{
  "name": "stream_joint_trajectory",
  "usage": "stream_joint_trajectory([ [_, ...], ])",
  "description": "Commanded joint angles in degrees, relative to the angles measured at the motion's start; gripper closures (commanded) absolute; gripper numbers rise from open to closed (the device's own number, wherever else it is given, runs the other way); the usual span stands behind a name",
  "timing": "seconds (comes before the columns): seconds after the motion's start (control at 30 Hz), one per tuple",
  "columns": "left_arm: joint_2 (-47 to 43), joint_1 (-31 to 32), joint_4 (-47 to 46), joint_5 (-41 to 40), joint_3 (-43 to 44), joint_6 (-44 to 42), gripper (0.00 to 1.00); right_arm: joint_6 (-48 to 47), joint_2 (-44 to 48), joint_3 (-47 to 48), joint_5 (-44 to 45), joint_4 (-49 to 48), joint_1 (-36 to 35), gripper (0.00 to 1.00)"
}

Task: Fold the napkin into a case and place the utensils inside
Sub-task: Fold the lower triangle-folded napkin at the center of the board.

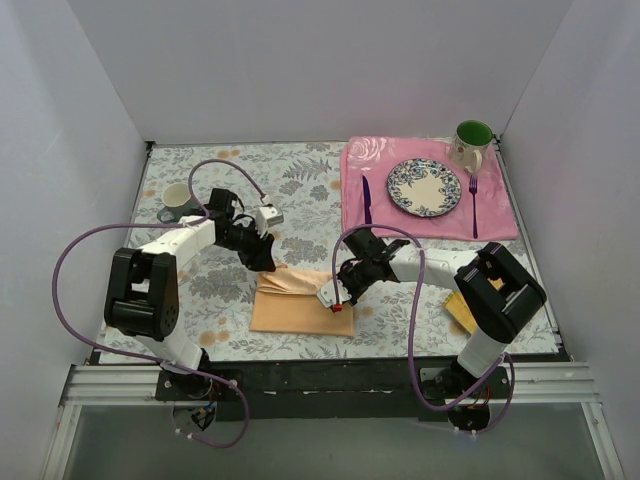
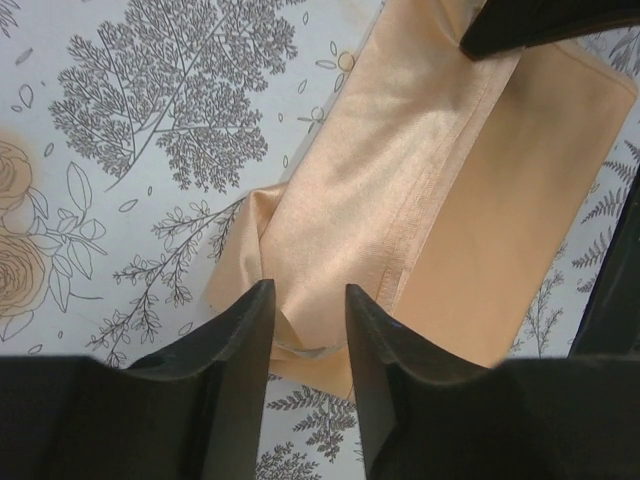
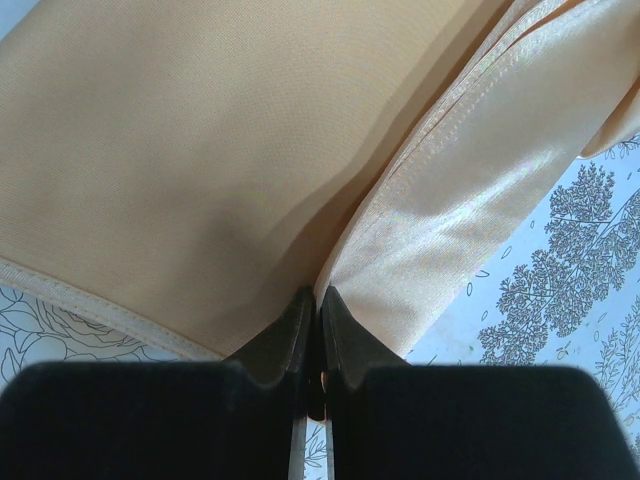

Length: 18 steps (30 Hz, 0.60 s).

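Napkin: the peach napkin (image 1: 295,308) lies on the floral tabletop (image 1: 310,180) just ahead of the 2 arm bases. It is folded to a broad rectangle with an overlapping band along its far side.
Right fingers: the right fingers (image 3: 297,330) are clenched on the napkin's 3 o'clock edge, where a flap is raised.
Left fingers: the left fingers (image 2: 255,325) are parted and straddle the napkin's 11 o'clock corner. Cloth lies between them, apparently unclamped.
Pale mug: the pale mug (image 1: 178,203) stands at 10 o'clock from the napkin, well apart.
Utensils: at 1 o'clock, the knife (image 1: 367,200) and fork (image 1: 473,205) flank the plate (image 1: 424,187) on the pink placemat (image 1: 500,225). Both lie well apart from the napkin.
Progress: folding looks begun but unfinished, with no narrow case yet. By this view, further folds remain and both utensils are still to go in.
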<state>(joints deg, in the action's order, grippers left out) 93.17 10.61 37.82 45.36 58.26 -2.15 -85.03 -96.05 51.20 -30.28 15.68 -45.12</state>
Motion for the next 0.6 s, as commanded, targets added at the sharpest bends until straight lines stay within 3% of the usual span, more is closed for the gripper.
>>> stream_joint_trajectory([
  [0.0,-2.1,0.5,0.7,-1.9,-1.7,-2.0,0.72,0.0,0.7,0.4,0.4,0.5,-0.3,0.99],
  [0.1,-3.9,1.1,1.5,-1.8,-3.6,-3.2,0.83,0.3,0.5,0.6,0.6,0.4,-0.4,0.99],
  [0.2,-4.9,1.8,1.4,-2.1,-5.3,-3.7,0.88,0.6,0.5,0.9,0.8,0.8,-0.4,0.99],
  [0.43,-5.6,2.6,0.8,-2.6,-7.5,-4.1,0.90,0.8,0.8,0.9,1.5,0.6,-0.4,0.99],
  [0.57,-6.3,3.0,-0.1,-3.7,-9.2,-3.9,0.90,3.0,0.2,2.7,1.5,2.0,-0.3,0.84],
])
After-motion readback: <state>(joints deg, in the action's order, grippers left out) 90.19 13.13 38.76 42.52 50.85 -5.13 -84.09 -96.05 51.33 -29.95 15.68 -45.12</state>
